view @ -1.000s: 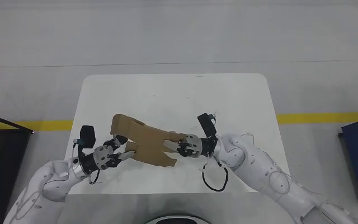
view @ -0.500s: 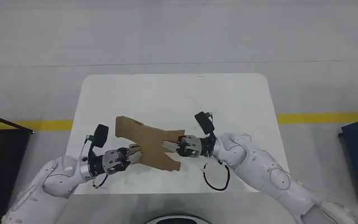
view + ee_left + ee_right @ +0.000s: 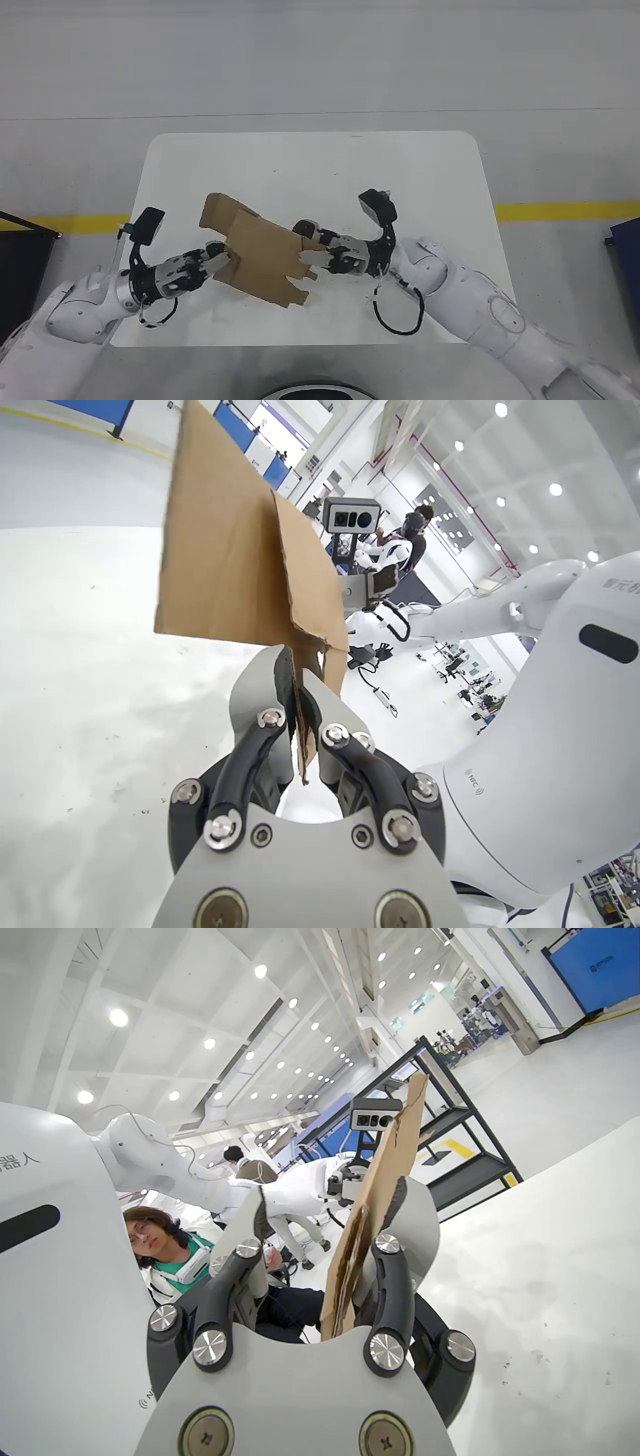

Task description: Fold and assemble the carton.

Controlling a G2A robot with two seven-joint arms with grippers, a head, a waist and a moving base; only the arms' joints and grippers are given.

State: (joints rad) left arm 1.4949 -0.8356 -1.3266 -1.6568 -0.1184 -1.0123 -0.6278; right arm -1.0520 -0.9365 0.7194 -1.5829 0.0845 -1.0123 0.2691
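Observation:
A flattened brown carton (image 3: 258,252) is held tilted above the middle of the white table (image 3: 400,180), between the two arms. My left gripper (image 3: 215,262) is at its left end. In the left wrist view that gripper (image 3: 295,665) is shut on a thin edge of the carton (image 3: 225,550), which rises away from it. My right gripper (image 3: 315,255) is at the carton's right flap. In the right wrist view this gripper (image 3: 332,1195) stands open. The carton (image 3: 385,1168) leans against one finger (image 3: 405,1208), and a wide gap separates it from the other.
A black cable (image 3: 390,320) loops under the right arm near the table's front edge. A dark object (image 3: 20,225) stands off the table's left side and a yellow floor line (image 3: 570,211) runs behind. The table's far half is bare.
The carton has shifted a little left and tilted up. My left gripper drew back leftward with its edge. My right gripper's fingers have spread apart around the flap.

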